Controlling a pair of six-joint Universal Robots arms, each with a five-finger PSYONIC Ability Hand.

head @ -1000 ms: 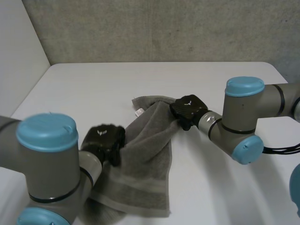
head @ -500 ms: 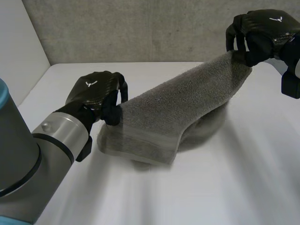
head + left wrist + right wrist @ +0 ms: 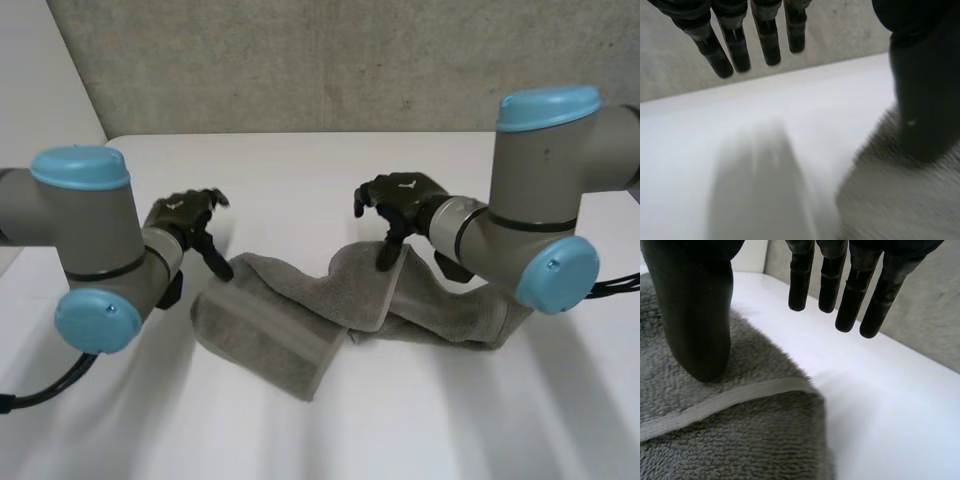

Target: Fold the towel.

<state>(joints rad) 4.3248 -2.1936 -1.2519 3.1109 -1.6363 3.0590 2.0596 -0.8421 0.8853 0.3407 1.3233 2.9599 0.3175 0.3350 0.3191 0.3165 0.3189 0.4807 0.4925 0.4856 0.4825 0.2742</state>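
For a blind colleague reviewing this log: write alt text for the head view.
A grey towel lies bunched across a white table. The left hand is open at the towel's left end; the right hand, also open, reaches down to its middle.

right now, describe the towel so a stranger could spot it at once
On the white table, look between the left hand and the right hand. The towel lies there in a rumpled, partly folded strip. It is the one soft grey terry thing, with a flat woven band near its end, unlike the hard black hands.
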